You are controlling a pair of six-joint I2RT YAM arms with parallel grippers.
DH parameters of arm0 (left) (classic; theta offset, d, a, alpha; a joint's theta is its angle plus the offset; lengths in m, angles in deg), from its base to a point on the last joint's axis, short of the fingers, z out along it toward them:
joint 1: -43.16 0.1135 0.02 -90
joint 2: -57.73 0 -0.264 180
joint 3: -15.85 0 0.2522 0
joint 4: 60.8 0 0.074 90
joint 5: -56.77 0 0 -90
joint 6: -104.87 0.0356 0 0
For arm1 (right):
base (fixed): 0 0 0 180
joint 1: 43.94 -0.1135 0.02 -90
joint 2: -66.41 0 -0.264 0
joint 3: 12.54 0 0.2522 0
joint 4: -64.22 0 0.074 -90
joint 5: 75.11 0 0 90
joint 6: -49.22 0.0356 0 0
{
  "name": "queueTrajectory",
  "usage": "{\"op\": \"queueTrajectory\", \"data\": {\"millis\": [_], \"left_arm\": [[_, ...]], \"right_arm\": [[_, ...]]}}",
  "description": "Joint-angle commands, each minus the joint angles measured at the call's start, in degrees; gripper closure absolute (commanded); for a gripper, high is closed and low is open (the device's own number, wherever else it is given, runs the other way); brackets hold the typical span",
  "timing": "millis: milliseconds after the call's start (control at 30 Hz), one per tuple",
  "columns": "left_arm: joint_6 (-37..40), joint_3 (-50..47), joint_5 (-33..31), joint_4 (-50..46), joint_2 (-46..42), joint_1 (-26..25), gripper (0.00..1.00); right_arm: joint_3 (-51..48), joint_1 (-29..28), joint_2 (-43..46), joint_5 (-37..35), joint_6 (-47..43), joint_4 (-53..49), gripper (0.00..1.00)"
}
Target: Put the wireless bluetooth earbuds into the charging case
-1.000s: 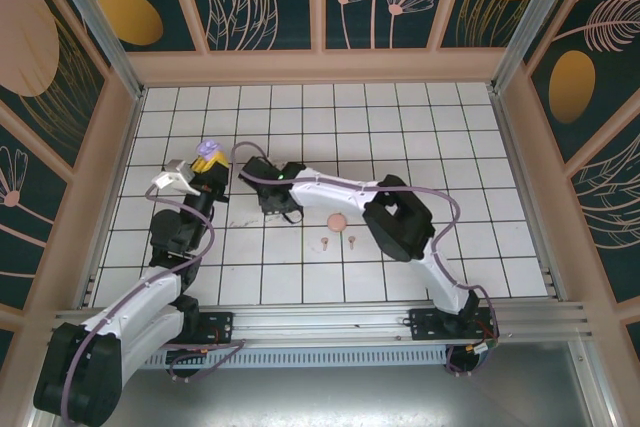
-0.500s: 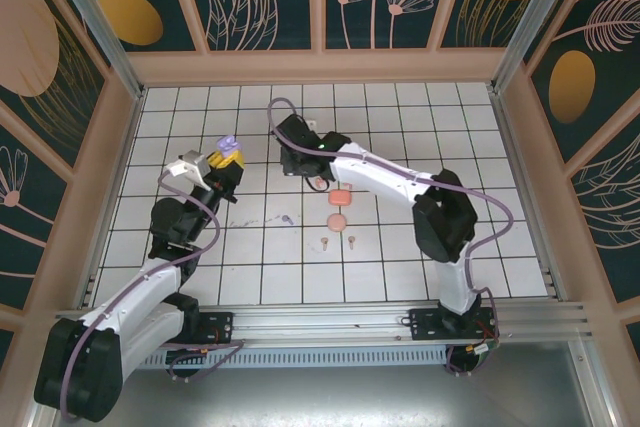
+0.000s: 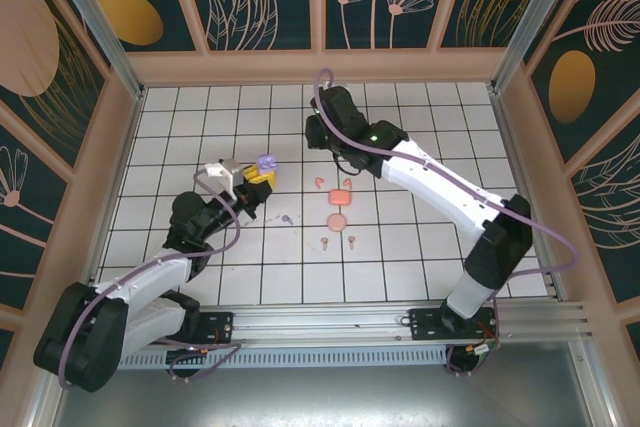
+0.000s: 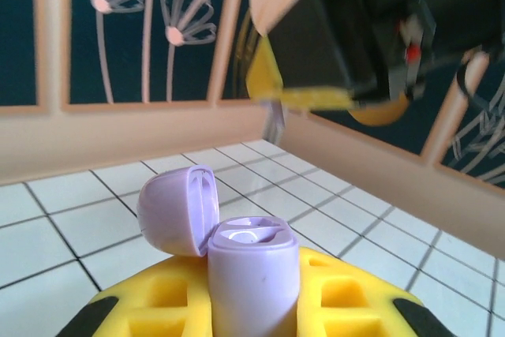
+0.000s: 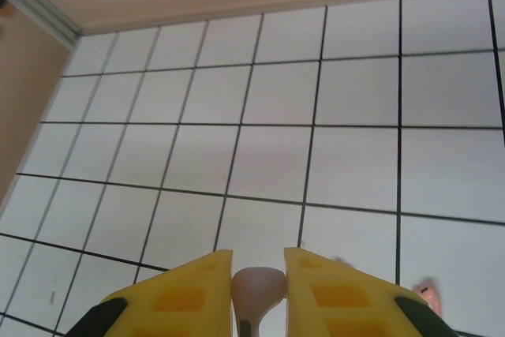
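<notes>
My right claw [image 5: 259, 262] pinches one lilac bud [image 5: 257, 288] between its yellow fingers [image 5: 197, 293], up over the white floor [image 5: 355, 163]. My left claw [image 4: 252, 278] is pressed tight on the lilac case [image 4: 252, 262] and holds it off the floor. I think this is the carrying step: the bud is picked up but not yet in a case.

The bud's round head pokes out by my fingertips, toward the floor. Its stem runs back toward my wrist, so its long way lies along my fingers. The lilac case stands up straight, mouth up, with its lid flipped open to one side.

Next I think I must bring the bud over an open case and turn it stem down, so it slides into its hole. (This bud is lilac and that case is lilac, so the lilac case is its home.)
</notes>
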Motion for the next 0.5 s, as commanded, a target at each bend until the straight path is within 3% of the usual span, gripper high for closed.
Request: {"op": "queueTrajectory", "data": {"millis": [0, 200, 467], "left_arm": [[4.16, 2.07, 1.14, 5.84, 2.55, -1.83, 1.00], [7.34, 2.33, -0.29, 14.35, 6.05, -3.31, 1.00], [8.31, 7.27, 3.94, 20.22, 10.97, -3.58, 1.00]], "right_arm": [[-3.48, -0.11, 4.93, 2.27, -3.52, 4.85, 0.79], [-9.29, -0.39, 11.11, 7.47, -6.81, 11.89, 0.79], [-16.25, -0.43, 17.09, 15.21, -11.85, 21.51, 0.79]]}}
